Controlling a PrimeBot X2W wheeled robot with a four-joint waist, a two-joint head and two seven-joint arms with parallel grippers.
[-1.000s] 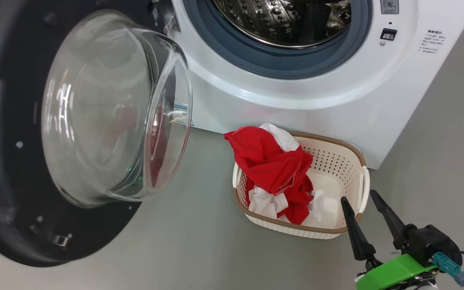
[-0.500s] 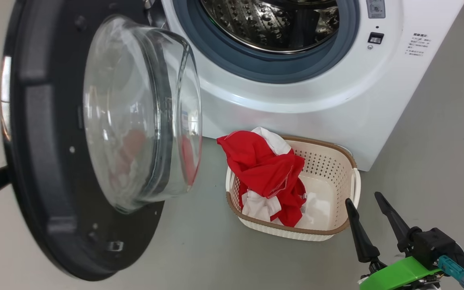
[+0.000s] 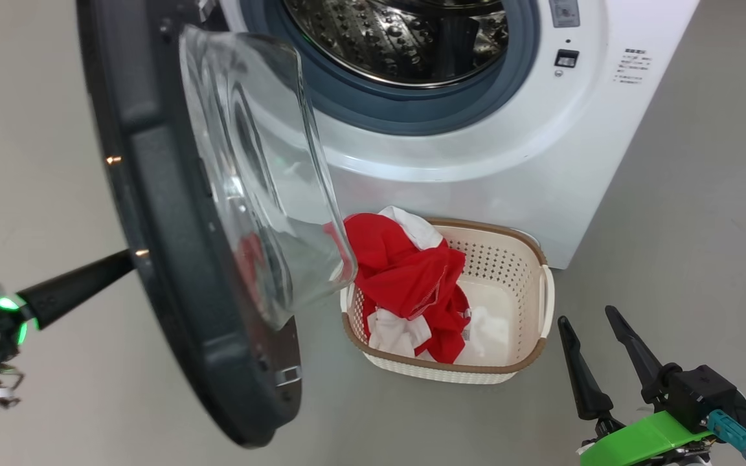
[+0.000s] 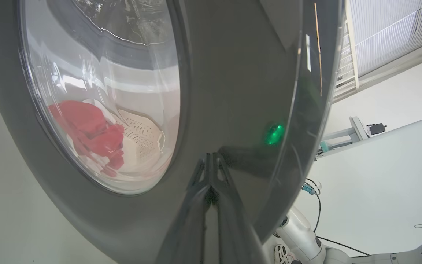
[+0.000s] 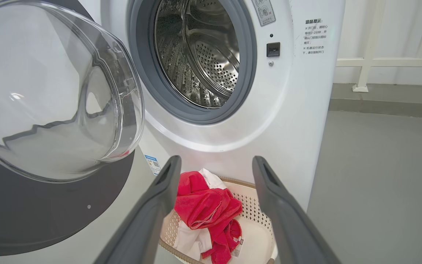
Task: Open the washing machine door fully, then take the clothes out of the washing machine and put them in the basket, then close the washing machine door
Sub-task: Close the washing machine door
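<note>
Door swinging shut, laundry already in basket

Door (image 3: 172, 259) is the thing that has moved. A second ago it stood wide open, its inner face and glass bowl (image 3: 263, 194) turned toward the head camera. Now the head view catches it almost edge-on, roughly halfway back toward the washer (image 3: 476, 162). The camera has also shifted, but the door's turn on its hinge is real.

The left gripper (image 3: 130, 255) has come into sight at the left. Its fingers are pressed together with nothing between them, and their joined tip rests against the door's outer black face. The left wrist view shows the same contact: the left gripper (image 4: 211, 157) meets its own reflection on the glossy rim. This reads as a push with a closed hand, not a grasp.

The right gripper (image 3: 587, 315) has barely moved. It is held out level in front of the washer, well above the basket (image 3: 502, 255), with its jaws spread wide and empty.

The clothes (image 3: 412, 278) lie heaped in the basket's left half, rising above its rim. The basket stands on the floor (image 3: 703, 226) close against the washer front. No fabric shows in the drum (image 5: 203, 55) in the right wrist view.

Unloading therefore looks finished, and closing is the step in hand. The push must carry on until the latch catches. The bowl passes near the piled clothes, and whether it clears them cannot be told from here.
</note>
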